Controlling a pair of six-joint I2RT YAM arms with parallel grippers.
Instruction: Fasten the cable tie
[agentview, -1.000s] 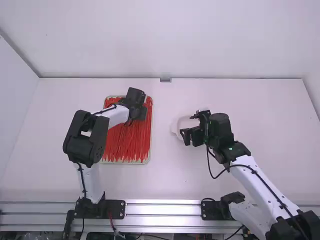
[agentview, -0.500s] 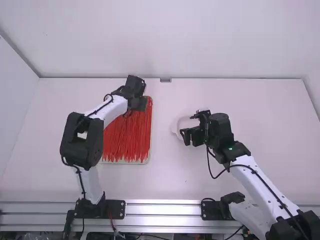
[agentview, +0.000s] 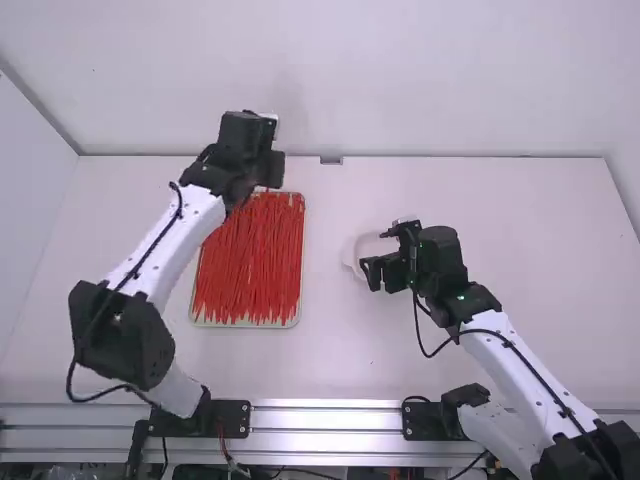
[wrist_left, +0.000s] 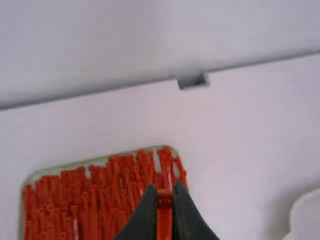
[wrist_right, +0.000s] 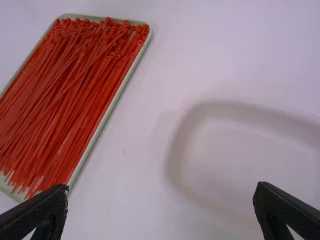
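step in hand: pick-up of one tie. threading is not yet begun.

nearest the arm bases, the right gripper hangs over the near edge of a shallow white dish. its fingers stand wide apart and hold nothing.

to the left of the dish, well apart from it, a pale-rimmed tray lies on the white table. it carries a dense pile of orange ties, laid roughly lengthwise, heads bunched at the far end.

at the far end of the tray, the left gripper is raised above the pile. its fingers are closed to a narrow slot on a single cable tie. the tie is a thin, flat orange strip, gripped near one end. the rest of it runs down out of sight between the fingers, so its free length and head position cannot be told.

next move, as judged: bring the held tie toward the middle of the table and present its free end to the right gripper. the right gripper must take hold of it, then the tail must be aligned squarely with the head slot. the strip looks flexible, so a grip close to the tip is advised.
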